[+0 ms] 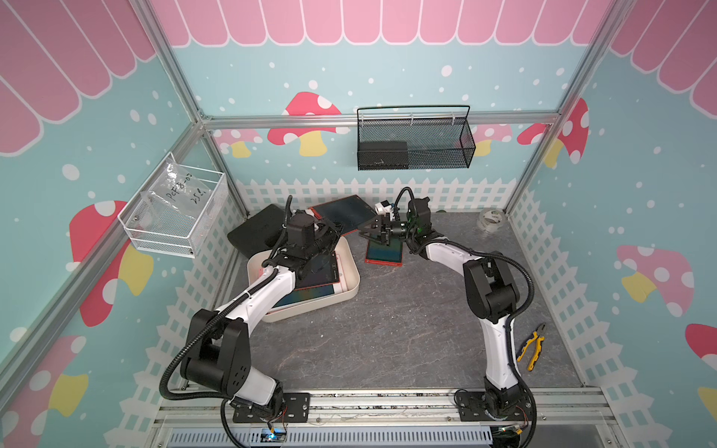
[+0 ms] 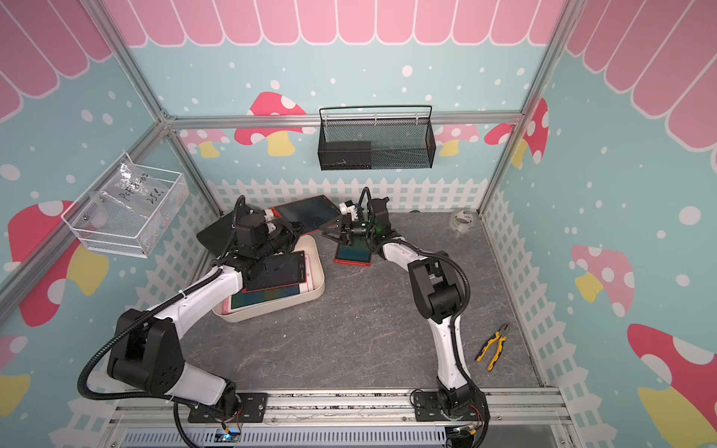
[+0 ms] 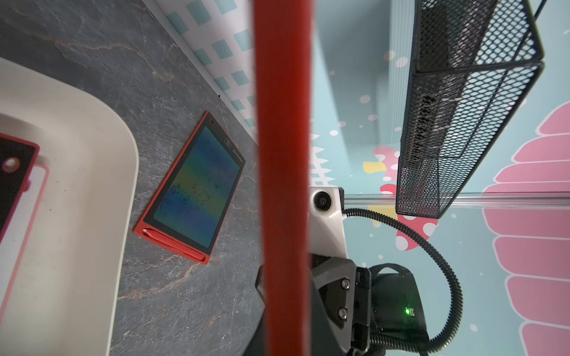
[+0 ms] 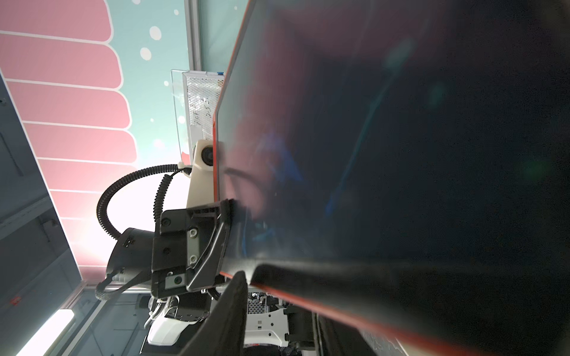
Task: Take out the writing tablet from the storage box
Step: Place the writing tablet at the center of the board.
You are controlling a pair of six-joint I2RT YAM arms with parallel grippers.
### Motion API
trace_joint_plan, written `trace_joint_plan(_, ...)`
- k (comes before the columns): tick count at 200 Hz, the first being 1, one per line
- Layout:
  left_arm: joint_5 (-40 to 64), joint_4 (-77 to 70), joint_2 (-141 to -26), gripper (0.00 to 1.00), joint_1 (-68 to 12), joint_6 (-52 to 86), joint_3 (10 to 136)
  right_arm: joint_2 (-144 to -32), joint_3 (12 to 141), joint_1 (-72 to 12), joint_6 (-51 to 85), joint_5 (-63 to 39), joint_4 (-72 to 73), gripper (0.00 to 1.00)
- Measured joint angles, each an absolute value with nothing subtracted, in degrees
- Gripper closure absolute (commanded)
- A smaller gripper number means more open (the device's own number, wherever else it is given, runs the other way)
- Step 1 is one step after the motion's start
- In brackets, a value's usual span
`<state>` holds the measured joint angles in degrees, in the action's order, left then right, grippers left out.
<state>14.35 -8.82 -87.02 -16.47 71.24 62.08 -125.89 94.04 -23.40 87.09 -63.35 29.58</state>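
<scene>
In both top views a large red-framed writing tablet [image 1: 343, 211] [image 2: 306, 211] hangs tilted above the back of the table, just beyond the cream storage box [image 1: 352, 271] [image 2: 317, 273]. My left gripper [image 1: 334, 229] is shut on its near edge; the left wrist view shows that red edge [image 3: 283, 154] end on. My right gripper [image 1: 365, 231] [image 4: 248, 272] stands open at the tablet's right edge, one finger [image 4: 339, 271] over the dark screen [image 4: 401, 138] and one under it. In the box lie a red-framed tablet [image 2: 279, 271] and a pink one [image 2: 264, 298].
A smaller red tablet [image 1: 384, 254] [image 3: 194, 191] lies flat on the table right of the box. A black case [image 1: 254, 229] sits behind the box. A black mesh basket [image 1: 415, 143] and a white one [image 1: 174, 217] hang on the walls. Tape roll [image 1: 490, 219] and pliers [image 1: 533, 345] lie at right.
</scene>
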Motion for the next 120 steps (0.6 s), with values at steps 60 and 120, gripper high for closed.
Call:
trace_joint_plan(60, 14.57, -10.46, -87.11, 0.92, -16.71, 71.9, 62.06, -127.28, 97.51, -21.67, 87.11, -61.1, 28.32, 0.73)
trace_joint_plan(120, 14.5, -12.38, -89.47, 0.91, -18.04, 72.1, 62.08, -128.22, 98.37, -21.69, 87.55, -59.48, 28.29, 0.74)
